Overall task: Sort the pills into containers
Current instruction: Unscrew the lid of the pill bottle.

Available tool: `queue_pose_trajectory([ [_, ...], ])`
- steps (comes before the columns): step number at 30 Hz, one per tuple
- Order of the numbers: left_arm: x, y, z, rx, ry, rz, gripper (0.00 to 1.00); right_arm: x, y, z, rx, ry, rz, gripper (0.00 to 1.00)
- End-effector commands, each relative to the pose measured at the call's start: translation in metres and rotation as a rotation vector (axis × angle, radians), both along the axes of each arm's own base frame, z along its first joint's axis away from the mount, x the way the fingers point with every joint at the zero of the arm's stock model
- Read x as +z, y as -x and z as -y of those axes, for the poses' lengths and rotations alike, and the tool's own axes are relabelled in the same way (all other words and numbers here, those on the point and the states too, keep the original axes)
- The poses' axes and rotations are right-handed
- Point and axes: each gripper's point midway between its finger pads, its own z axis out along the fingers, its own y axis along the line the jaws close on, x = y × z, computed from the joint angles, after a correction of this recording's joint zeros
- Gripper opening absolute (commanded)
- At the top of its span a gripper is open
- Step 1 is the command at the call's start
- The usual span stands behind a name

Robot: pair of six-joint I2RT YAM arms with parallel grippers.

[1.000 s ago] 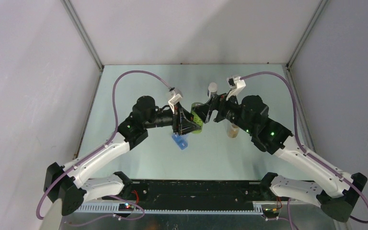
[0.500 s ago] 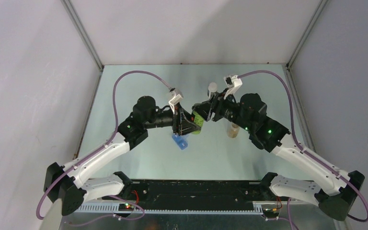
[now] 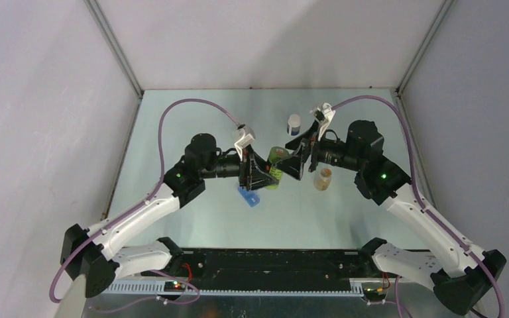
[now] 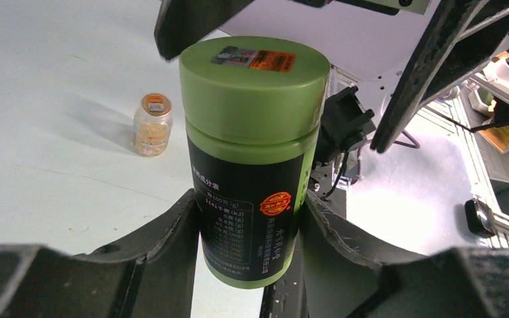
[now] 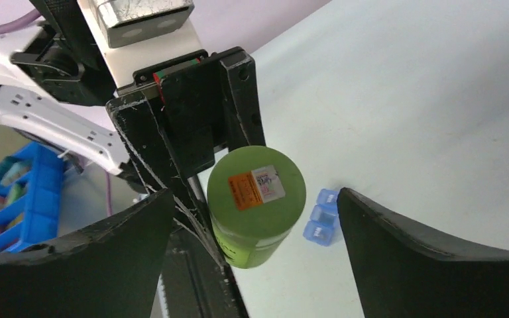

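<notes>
"Bottle's where, from your side?"

"Middle of the table [image 3: 192, 132], held up off the surface. It's the green bottle [image 4: 252, 152], dark label, lid on, with an orange sticker on top of the lid."

"Who has it?"

"The left gripper [image 4: 248, 212]. Its two fingers are pressed against the labelled body, one on each side, below the lid. It's a firm clamp."

"And the right gripper [image 5: 255, 199]?"

"Facing the lid head-on. Its fingers are spread wide, one on either side of the green cap, with clear air between each finger and the bottle. It touches nothing."

"So the two arms meet nose to nose?"

"Pretty much. From above, the bottle lies tilted between them, lid end toward the right arm."

"Anything else down there?"

"A blue pill organiser [image 3: 248, 196] lies flat on the table just beside the left gripper, on the near side. A small clear jar [image 3: 323, 178] with a brownish cap stands upright near the right arm's wrist, with pale contents inside. A white-capped bottle [image 3: 294, 124] stands further back, apart from both arms."

"Can you see loose pills?"

"Not that I can make out from here."
</notes>
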Motion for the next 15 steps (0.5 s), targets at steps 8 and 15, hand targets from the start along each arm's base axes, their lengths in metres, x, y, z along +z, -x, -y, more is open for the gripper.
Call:
queue_pose_trajectory([
  [8,0.019,-0.016,0.003,0.046,0.037,0.056,0.0,0.012,-0.032,0.0,-0.387,-0.101,-0.122,0.95],
  [15,0.018,-0.019,0.002,0.071,0.038,0.049,0.0,0.005,-0.038,-0.006,-0.485,-0.139,-0.208,0.68],
])
